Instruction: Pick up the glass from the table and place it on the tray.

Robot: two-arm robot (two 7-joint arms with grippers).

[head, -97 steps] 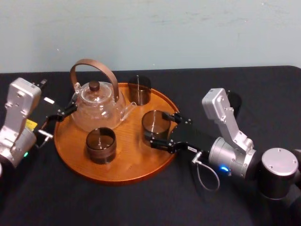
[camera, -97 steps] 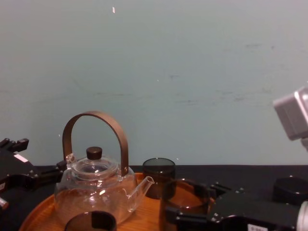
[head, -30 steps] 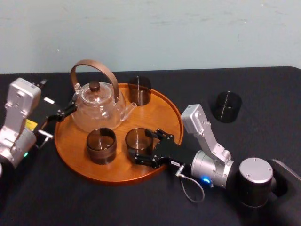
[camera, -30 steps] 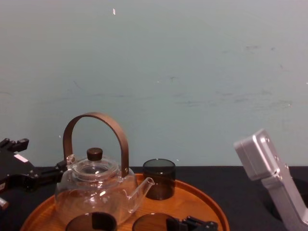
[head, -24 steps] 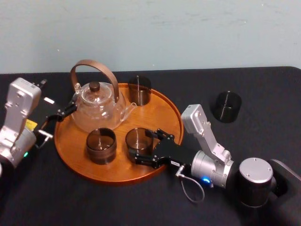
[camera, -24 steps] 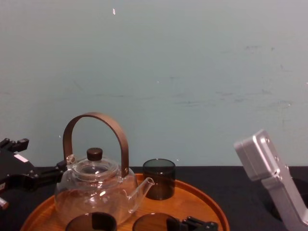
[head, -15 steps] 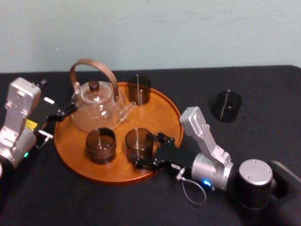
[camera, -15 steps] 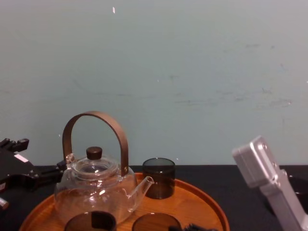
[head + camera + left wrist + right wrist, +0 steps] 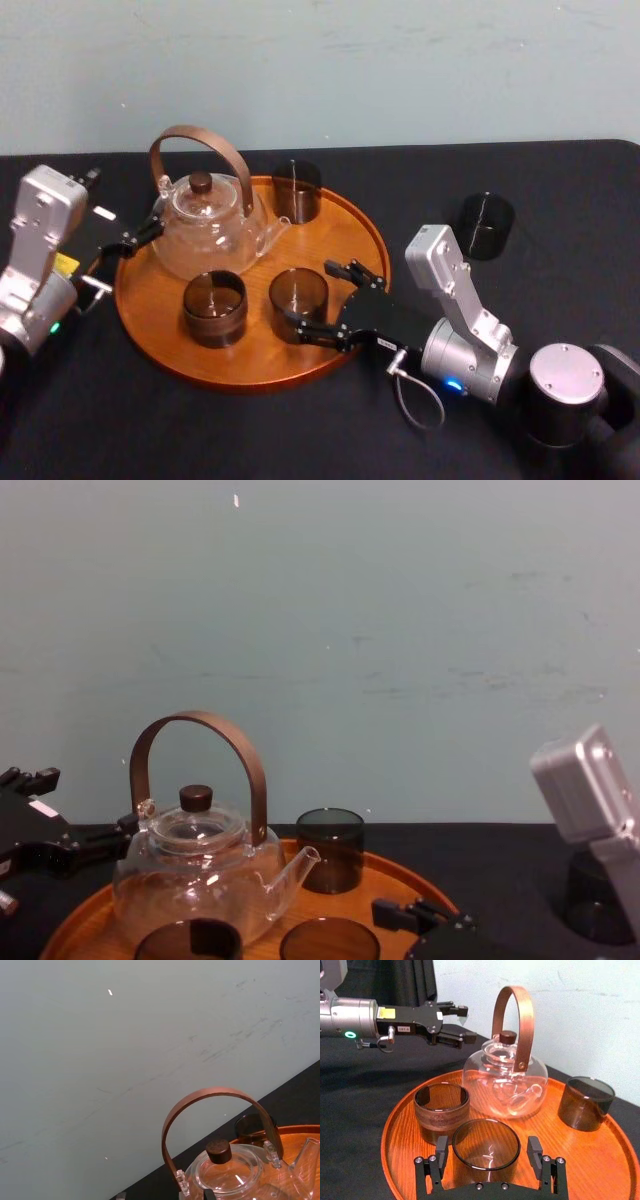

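Note:
A smoky glass (image 9: 298, 296) stands upright on the round wooden tray (image 9: 340, 225), near its front right. My right gripper (image 9: 318, 298) is open around it. In the right wrist view a gap shows between the glass (image 9: 486, 1143) and each of the fingers (image 9: 441, 1150). A second dark glass (image 9: 485, 226) stands on the black table (image 9: 560, 190) to the right of the tray. My left gripper (image 9: 140, 232) rests open at the tray's left edge, beside the glass teapot (image 9: 208, 226), holding nothing.
Two more smoky glasses stand on the tray, one at the back (image 9: 297, 190) and one at the front left (image 9: 214, 308). The teapot's tall brown handle (image 9: 198, 770) rises over the tray. Bare table lies in front and to the far right.
My right gripper has opened off the glass and drawn back a little to the right. The glass stays standing on the tray. The left arm has not moved.

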